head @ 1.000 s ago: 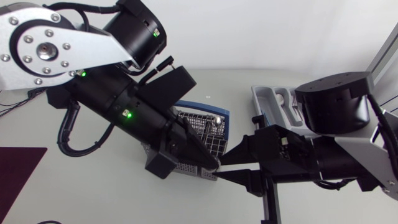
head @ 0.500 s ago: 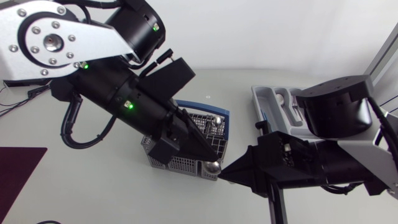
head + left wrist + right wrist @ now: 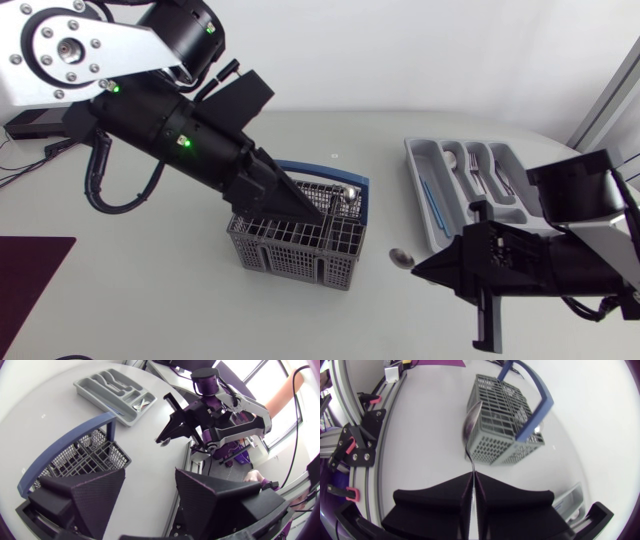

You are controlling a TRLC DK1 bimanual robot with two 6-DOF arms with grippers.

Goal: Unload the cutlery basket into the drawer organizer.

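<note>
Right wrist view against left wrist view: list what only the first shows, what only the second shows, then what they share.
Right wrist view only: the spoon seen close, with its handle pinched in the right gripper and its bowl near the basket. Left wrist view only: the left gripper, open at the basket, and the drawer organizer's compartments, with cutlery in some. Both: the blue-handled basket, the right gripper, the white table.

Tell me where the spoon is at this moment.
In the head view the spoon is held in the right gripper, its bowl between the cutlery basket and the drawer organizer.
</note>
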